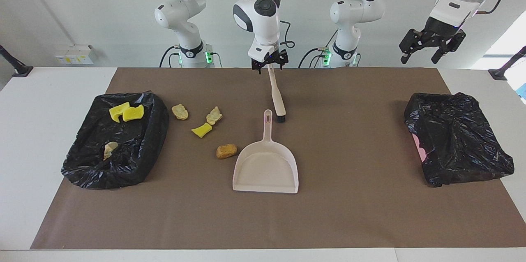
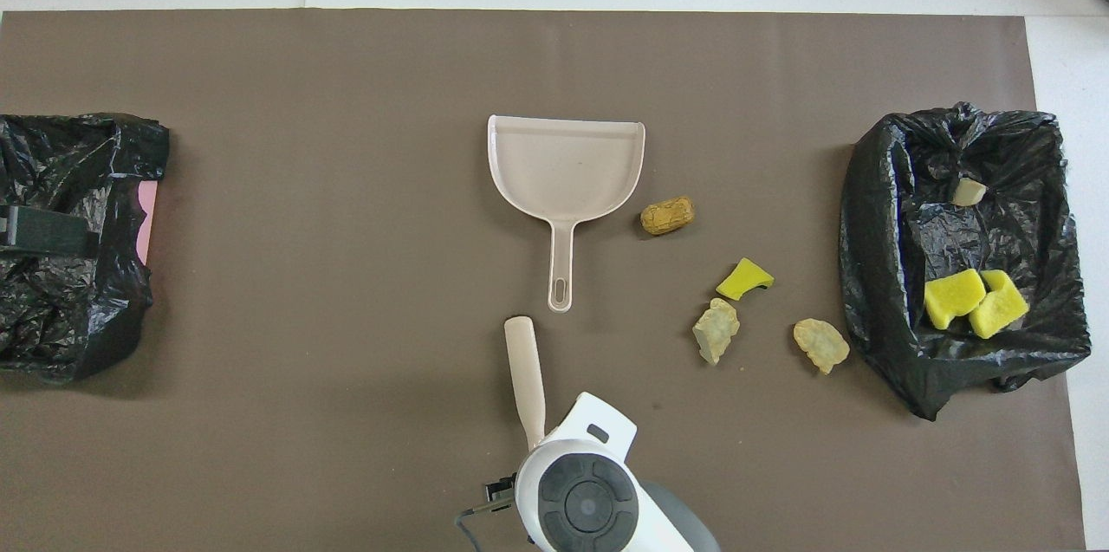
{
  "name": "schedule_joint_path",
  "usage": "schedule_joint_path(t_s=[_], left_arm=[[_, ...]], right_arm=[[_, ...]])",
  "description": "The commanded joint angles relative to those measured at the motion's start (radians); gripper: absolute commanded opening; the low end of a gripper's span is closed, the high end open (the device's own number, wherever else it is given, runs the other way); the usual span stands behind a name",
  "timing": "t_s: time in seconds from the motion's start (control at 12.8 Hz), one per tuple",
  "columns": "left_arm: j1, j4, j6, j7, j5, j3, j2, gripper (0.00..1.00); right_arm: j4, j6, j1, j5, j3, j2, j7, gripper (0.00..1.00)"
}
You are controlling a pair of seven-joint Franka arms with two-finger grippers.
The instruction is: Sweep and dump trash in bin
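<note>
Now, black-lined bin (image 1: 115,142) holding three sponge scraps (image 1: 126,112), second bin (image 1: 456,138), both hands (image 1: 269,63) (image 1: 431,46) wide, holding nothing.

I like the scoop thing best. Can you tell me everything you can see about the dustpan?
The dustpan is pale pinkish beige and looks like smooth plastic. It has a wide, shallow tray with low walls and one open edge, plus a thin handle with a small slot at its tip. It lies flat on the brown mat near the middle, handle toward the robots, open edge away from them. Its tray is empty. Nothing grips it. The orange-brown scrap lies close beside it.
</note>
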Motion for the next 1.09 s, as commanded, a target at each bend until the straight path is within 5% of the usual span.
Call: schedule_joint_path(t_s=[0.0,0.08,0.16,0.47,0.62,1.01], left_arm=[[0.006,0.004,-0.01,0.008,-0.003,-0.001,-0.008,1.0],[0.008,0.004,-0.01,0.008,-0.003,-0.001,-0.008,1.0],[0.008,0.004,-0.01,0.008,-0.003,-0.001,-0.008,1.0],[-0.008,0.004,-0.01,0.003,-0.003,-0.007,-0.008,1.0],[-0.014,0.001,0.003,0.002,-0.009,-0.017,-0.01,1.0],[-0.046,-0.043,0.108,-0.015,-0.014,-0.037,0.003,1.0]], right_arm=[[-0.008,0.051,0.012,0.005,0.001,0.053,-0.021,1.0],[-0.008,0.046,0.013,-0.009,0.001,0.058,-0.021,0.71],[-0.008,0.038,0.019,-0.009,0.001,0.058,-0.012,0.61],[-0.008,0.029,0.042,-0.009,0.001,0.084,0.02,0.57],[-0.004,0.029,0.042,-0.009,0.001,0.09,0.02,0.47],[0.025,0.028,0.031,-0.011,-0.001,0.11,0.023,0.46]])
